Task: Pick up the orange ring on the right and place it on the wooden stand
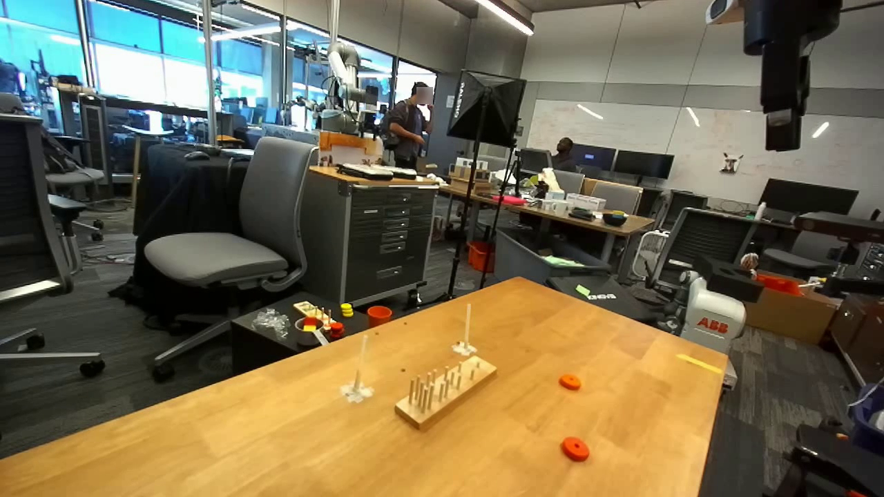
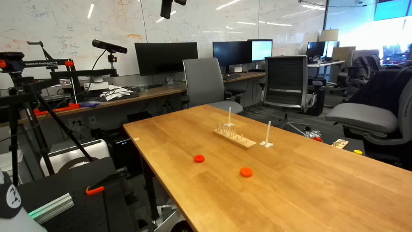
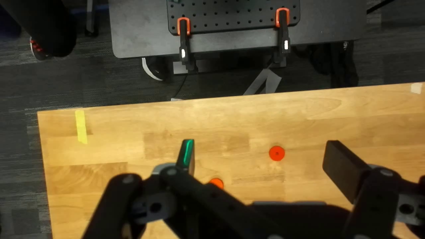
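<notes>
1. Orange ring (image 2: 246, 172), the right-hand one I think, lies flat on the tabletop (image 2: 289, 193), apart from the pegged wooden stand (image 1: 449, 397)
2. Above, the Robotiq gripper (image 3: 262, 157) gapes, empty
3. Likely the approach; next, centre over that ring, descend

Wooden surface (image 1: 242, 428), pegged wooden stand (image 1: 447, 396), two thin upright rods (image 1: 361, 362) (image 1: 467, 326) near it, two orange rings (image 1: 570, 382) (image 1: 574, 450) lying apart, yellow strip (image 3: 81, 126) and white patch (image 3: 416, 88) along one edge
</notes>
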`<state>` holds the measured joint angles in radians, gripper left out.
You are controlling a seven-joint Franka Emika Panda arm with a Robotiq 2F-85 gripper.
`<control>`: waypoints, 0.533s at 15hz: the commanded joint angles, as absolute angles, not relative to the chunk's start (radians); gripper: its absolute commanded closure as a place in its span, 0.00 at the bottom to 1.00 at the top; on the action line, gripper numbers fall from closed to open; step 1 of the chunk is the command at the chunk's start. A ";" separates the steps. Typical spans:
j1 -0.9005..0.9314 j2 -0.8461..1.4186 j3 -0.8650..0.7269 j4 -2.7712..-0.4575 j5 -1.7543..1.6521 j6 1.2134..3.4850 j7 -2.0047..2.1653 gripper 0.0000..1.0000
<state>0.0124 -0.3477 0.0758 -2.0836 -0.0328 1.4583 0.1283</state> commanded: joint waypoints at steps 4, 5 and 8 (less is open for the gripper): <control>-0.011 -0.141 0.043 -1.968 0.044 1.639 0.273 0.00; -0.017 -0.084 0.034 -1.935 0.062 1.665 0.299 0.00; -0.011 -0.094 0.026 -1.978 0.045 1.687 0.301 0.00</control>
<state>-0.0156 -0.0924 0.0303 -1.9784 0.0455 1.6896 0.3016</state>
